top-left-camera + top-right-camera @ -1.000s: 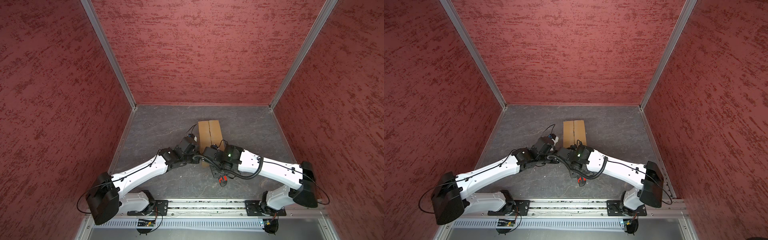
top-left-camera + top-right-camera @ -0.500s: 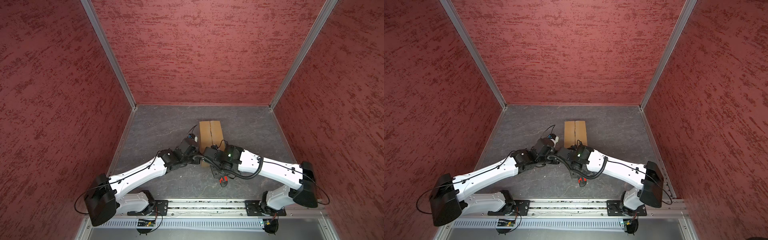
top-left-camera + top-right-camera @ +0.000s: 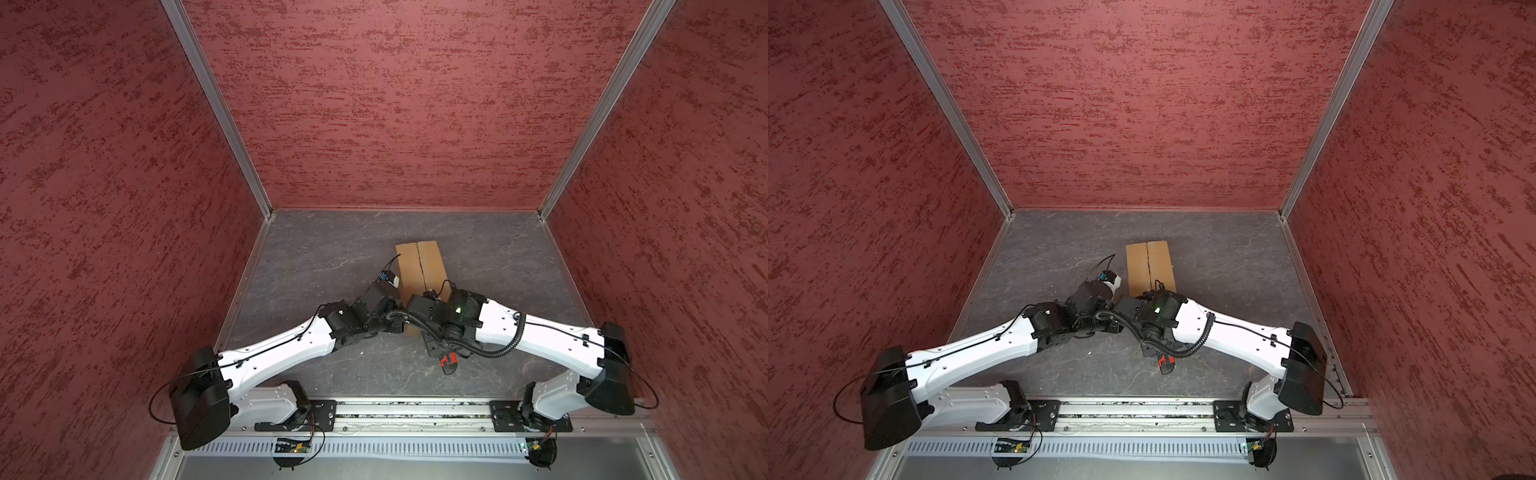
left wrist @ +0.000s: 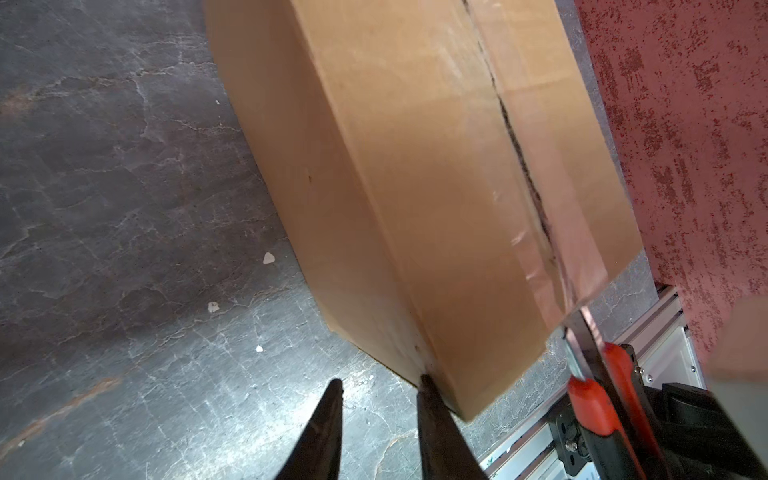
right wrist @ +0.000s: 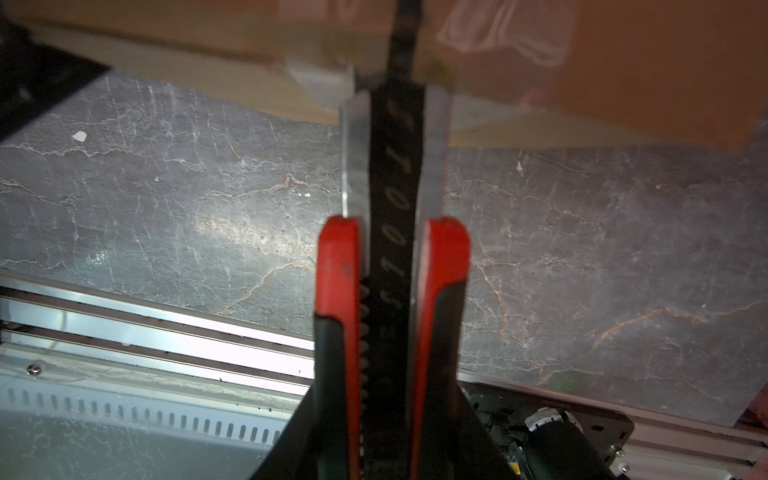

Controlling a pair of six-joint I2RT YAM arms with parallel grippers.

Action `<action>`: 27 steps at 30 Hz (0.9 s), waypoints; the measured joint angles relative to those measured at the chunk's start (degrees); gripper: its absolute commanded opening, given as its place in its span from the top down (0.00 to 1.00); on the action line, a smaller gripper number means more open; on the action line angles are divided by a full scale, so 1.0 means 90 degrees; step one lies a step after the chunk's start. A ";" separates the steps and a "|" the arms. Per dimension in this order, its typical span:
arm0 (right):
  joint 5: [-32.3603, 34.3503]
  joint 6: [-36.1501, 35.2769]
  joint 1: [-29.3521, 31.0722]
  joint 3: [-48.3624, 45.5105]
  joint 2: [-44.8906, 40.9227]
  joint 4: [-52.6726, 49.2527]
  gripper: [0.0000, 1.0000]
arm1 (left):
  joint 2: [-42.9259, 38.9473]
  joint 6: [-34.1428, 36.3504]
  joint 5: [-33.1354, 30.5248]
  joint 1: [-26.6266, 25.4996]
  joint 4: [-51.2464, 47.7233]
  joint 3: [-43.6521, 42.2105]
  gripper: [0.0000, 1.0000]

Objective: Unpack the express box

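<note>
Left wrist: one express box (image 4: 415, 166), one red knife (image 4: 592, 403) — two fingertips (image 4: 326, 432).

Box: a plain brown oblong cardboard express box (image 3: 422, 266) rests on the grey stone-patterned tabletop (image 3: 332, 249), just ahead of both pincers, lengthwise away from them.
Left pincer: the left pincer (image 4: 380, 380) is raised at the box's near left corner, one fingertip (image 4: 426, 384) at the upright edge near the top, the other beside it over bare tabletop.
Right pincer: the right pincer (image 5: 384, 399) is just right of the left one, before the box's near end.
Knife: a red-and-black utility knife (image 5: 336, 266) sits between the right pincer's fingers, blade tip at the box's centre seam.
Rail: an aluminium mounting rail (image 3: 415, 409) runs crosswise behind both pincers.
</note>
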 measured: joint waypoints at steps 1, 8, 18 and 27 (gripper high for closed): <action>0.0000 0.0000 -0.0007 0.0000 0.0007 0.0005 0.98 | 0.0000 -0.0002 -0.0019 -0.0019 0.0000 0.0000 0.68; -0.0039 -0.0056 -0.0007 0.0000 0.0032 0.0124 0.98 | 0.0000 -0.0027 0.0029 -0.0109 0.0199 0.0000 0.68; -0.0185 -0.0199 0.0039 0.0022 0.0109 0.0539 0.98 | 0.0000 -0.0029 0.0175 -0.0182 0.0741 0.0087 0.68; -0.0189 -0.0165 0.0039 0.0010 0.0063 0.0566 0.98 | -0.0007 -0.0027 0.0104 -0.0070 0.0731 0.0092 0.66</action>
